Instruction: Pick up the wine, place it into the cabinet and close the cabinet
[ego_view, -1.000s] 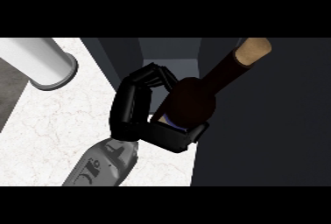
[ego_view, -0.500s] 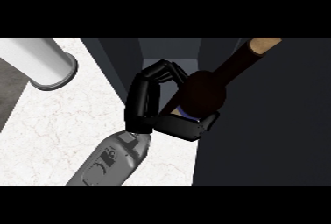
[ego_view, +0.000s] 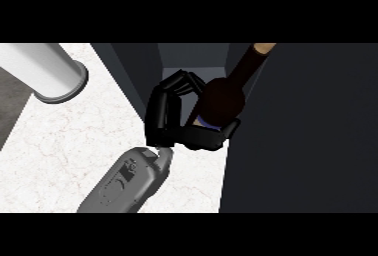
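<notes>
Wine bottle (ego_view: 225, 95) grasped by curled fingers of left hand (ego_view: 173, 115), held tilted at cabinet (ego_view: 140, 75) opening, above counter (ego_view: 66, 145). Right hand not seen. Risk judged: bottle neck knocked against dark door (ego_view: 303, 140) at right, since tilt points that way.

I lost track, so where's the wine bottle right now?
In the head view, the wine bottle is right of centre, held by the robot hand at the dark cabinet opening.

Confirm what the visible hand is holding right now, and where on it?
The wine bottle. The hand is curled round its lower body, neck free and tilted up to the right. It is the left hand.
</notes>
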